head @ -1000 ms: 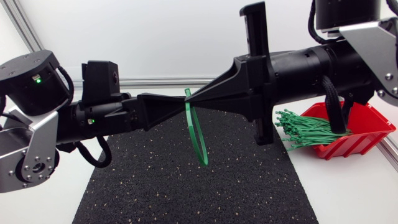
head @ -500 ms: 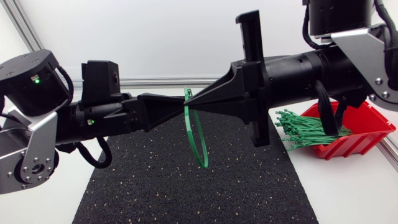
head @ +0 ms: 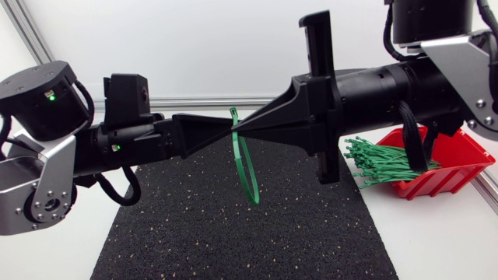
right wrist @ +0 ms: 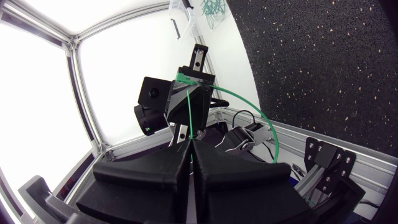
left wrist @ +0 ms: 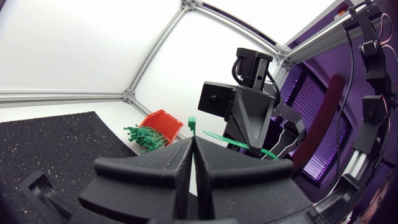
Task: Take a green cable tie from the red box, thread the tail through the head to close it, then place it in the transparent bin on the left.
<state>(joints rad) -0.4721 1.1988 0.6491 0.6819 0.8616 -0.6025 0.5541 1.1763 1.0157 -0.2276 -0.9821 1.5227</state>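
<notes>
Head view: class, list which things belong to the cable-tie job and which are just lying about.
Job: green cable tie, left gripper, right gripper, red box, spare ties in it.
Lying about: black mat, white table.

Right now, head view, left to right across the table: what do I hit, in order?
left arm → left gripper → green cable tie looped between the two gripper tips → right gripper → spare green ties → red box. The right arm overlaps the box, so I left it out.
</notes>
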